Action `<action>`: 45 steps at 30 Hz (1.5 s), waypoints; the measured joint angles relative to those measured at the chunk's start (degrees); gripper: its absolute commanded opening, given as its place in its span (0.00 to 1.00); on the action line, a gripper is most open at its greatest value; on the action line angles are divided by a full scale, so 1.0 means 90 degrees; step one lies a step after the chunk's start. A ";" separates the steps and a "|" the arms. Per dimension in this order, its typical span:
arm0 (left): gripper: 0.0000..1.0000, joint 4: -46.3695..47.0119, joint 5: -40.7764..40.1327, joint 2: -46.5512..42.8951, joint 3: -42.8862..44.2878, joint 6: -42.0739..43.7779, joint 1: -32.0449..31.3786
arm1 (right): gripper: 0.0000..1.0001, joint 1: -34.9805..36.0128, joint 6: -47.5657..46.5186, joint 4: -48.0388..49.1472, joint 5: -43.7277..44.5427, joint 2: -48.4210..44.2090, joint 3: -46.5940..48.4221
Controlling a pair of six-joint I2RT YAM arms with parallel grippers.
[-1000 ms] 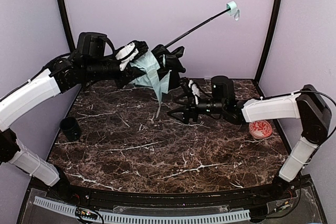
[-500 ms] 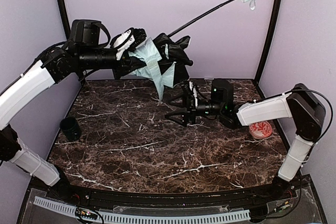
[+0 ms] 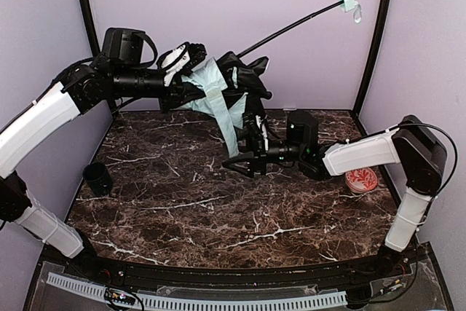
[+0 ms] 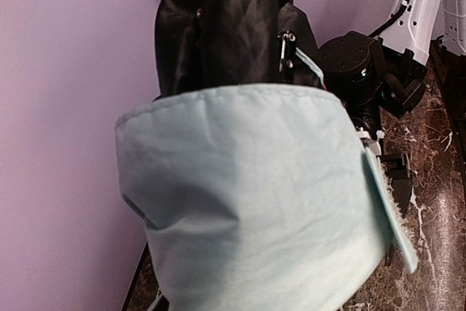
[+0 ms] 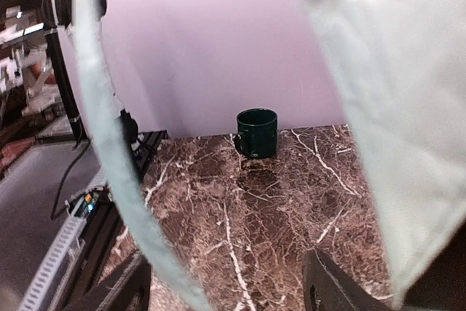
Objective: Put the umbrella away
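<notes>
From above, we see the left gripper [image 3: 188, 71] clamped on the loosely bunched umbrella [image 3: 218, 92], held high over the table [image 3: 182, 209] with its shaft [image 3: 291, 28] fully extended; the left wrist view fills with slack mint fabric [image 4: 255, 194]; the right wrist view shows the right gripper [image 5: 222, 282] spread wide beneath dangling folds, grasping nothing, so we judge that collapsing and stowing are yet to come.

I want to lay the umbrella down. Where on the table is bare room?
The table has its near half bare, between the mug and the red dish. The back middle is crowded by the hanging umbrella and the right arm.
</notes>
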 measured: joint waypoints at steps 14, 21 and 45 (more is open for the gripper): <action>0.00 -0.0005 0.0027 0.0000 0.0000 -0.0017 0.0002 | 0.00 -0.0024 0.0282 0.0374 -0.0253 0.0053 -0.0114; 0.00 -0.0221 0.0308 -0.0002 0.0010 -0.0066 0.0007 | 0.00 -0.0454 0.0070 0.0102 0.0658 -0.0075 -0.0610; 0.00 -0.1083 0.2353 -0.0017 -0.1712 0.1698 -0.0595 | 0.00 -0.1110 -0.2676 -0.2290 -0.0216 -0.0270 0.2174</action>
